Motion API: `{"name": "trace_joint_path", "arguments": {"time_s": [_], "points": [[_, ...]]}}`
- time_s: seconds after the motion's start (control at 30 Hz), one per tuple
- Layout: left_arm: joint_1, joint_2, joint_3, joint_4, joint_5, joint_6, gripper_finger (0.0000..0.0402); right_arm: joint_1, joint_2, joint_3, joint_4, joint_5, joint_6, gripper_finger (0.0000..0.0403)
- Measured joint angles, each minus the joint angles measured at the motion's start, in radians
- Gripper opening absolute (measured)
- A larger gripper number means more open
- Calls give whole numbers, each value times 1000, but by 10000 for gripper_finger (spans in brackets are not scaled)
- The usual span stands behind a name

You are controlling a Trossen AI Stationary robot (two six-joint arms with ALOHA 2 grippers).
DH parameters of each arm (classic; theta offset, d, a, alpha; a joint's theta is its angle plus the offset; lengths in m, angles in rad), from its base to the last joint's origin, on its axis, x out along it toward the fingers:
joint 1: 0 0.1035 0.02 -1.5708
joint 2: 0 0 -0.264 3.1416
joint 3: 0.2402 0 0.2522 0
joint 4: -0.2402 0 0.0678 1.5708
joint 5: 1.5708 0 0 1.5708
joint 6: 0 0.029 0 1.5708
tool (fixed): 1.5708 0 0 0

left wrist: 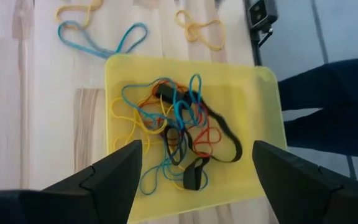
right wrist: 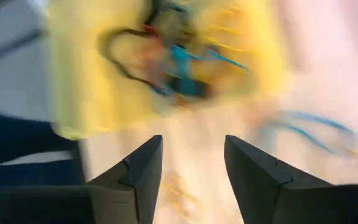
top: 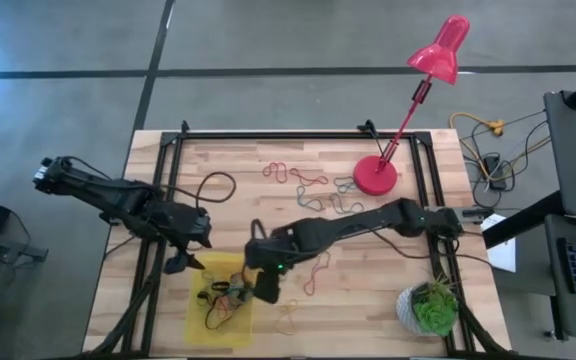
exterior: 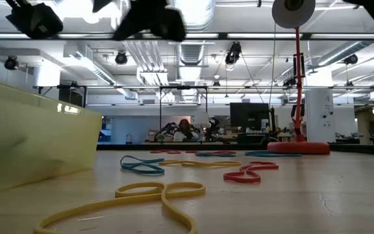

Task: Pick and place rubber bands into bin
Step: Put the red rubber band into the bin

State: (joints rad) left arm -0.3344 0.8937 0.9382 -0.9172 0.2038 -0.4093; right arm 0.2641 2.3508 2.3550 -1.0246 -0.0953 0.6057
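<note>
Rubber bands [left wrist: 176, 127] lie tangled in our yellow bin [top: 220, 312], which sits at the counter's [top: 238, 165] near edge, between our two arms; we see yellow, blue, red and dark loops heaped in its middle, with bare tray floor all around them. More bands are scattered loose on the wood: a group [top: 303, 178] beside the base of the red lamp [top: 376, 176], a red one [top: 315, 272] just right of the bin, a yellow one [top: 289, 318] near the front edge, and yellow, blue and red loops [exterior: 161, 192] lying flat in the low view. We find no readable writing or labels on anything. Our left gripper [top: 180, 262] hovers at the bin's upper left corner, its jaws wide apart and empty, the middle of the tray showing between them in the left wrist view. Our right gripper [top: 264, 290] hangs over the bin's right rim, jaws apart with nothing between them. A potted plant [top: 431, 308] stands in the front right corner, well apart from the bin. Open wood stretches across the counter's left half and between the bin and plant.
</note>
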Motion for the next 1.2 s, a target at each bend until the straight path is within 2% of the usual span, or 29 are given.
{"name": "trace_joint_path", "arguments": {"time_s": [0.1, 0.23, 0.37, 0.47, 0.63, 0.83, 1.0, 1.07, 1.2], "points": [[0, 47, 0, 0, 20, -29, 287, 23, -48, 0, -145, 124, 52, 161], [-1, 127, 11, 6, 103, -43, 287, 48, -108, -1, -332, 173, 203, 160], [44, 206, 40, -5, 70, 119, 287, 84, -135, -4, -550, 205, 300, 162], [166, 294, 84, -9, 44, 265, 287, 109, -156, -64, -527, 176, 280, 161], [437, 472, 209, 15, 33, 446, 287, 135, -203, -191, -547, 171, 245, 162], [768, 723, 403, 71, 51, 495, 287, 199, -279, -441, -544, 209, 267, 162], [925, 932, 542, 58, 60, 494, 287, 247, -339, -613, -539, 211, 423, 160], [946, 999, 592, 52, -6, 493, 287, 268, -360, -653, -538, 207, 502, 160], [950, 1109, 689, -14, -250, 495, 287, 298, -396, -705, -530, 208, 629, 158]]}}
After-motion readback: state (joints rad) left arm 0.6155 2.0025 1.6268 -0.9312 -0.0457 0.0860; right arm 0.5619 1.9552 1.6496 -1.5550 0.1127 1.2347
